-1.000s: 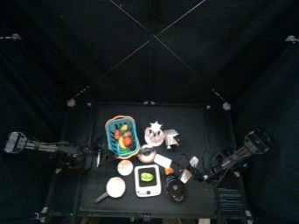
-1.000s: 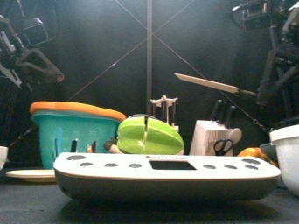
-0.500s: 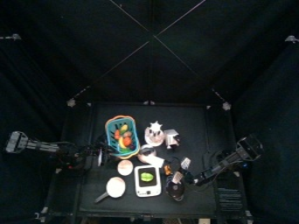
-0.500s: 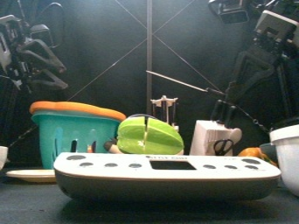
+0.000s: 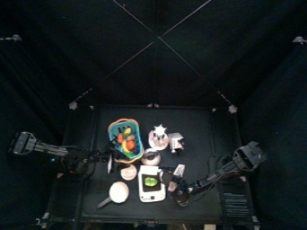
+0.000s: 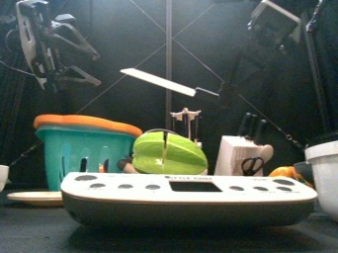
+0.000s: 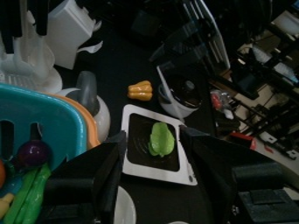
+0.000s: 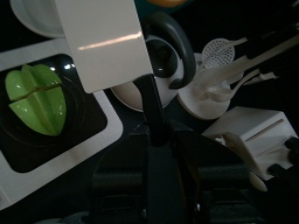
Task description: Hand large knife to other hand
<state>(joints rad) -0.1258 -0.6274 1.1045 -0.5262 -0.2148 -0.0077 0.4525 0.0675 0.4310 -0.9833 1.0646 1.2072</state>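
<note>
1. While my right gripper (image 8: 149, 131) pinches the black handle of the large knife with the broad pale steel blade (image 6: 158, 81), that blade hangs tilted tip-up in the air above the middle of the table, over the green pepper-shaped thing (image 6: 168, 153) sitting on the white kitchen scale (image 6: 188, 196), its tip pointing toward my left side.
2. My left gripper (image 6: 59, 54) waits high on the left, its jaws spread wide and holding nothing, well apart from the blade tip.
3. Doing this step well means, as I judge it, bringing the two grippers together over the middle, clear of the white knife block with black handles (image 6: 242, 153) and the teal slotted basket with the orange rim (image 6: 83, 146).
4. I should turn my left jaws so they close across the flat of the blade, or better on free handle if any shows; from the right wrist view I cannot tell how much handle is free.
5. I should keep the right pinch firm until the left jaws have pressed fully on the knife, then let go.
6. What I fear is a slip on smooth steel, dropping the knife onto the scale below.
</note>
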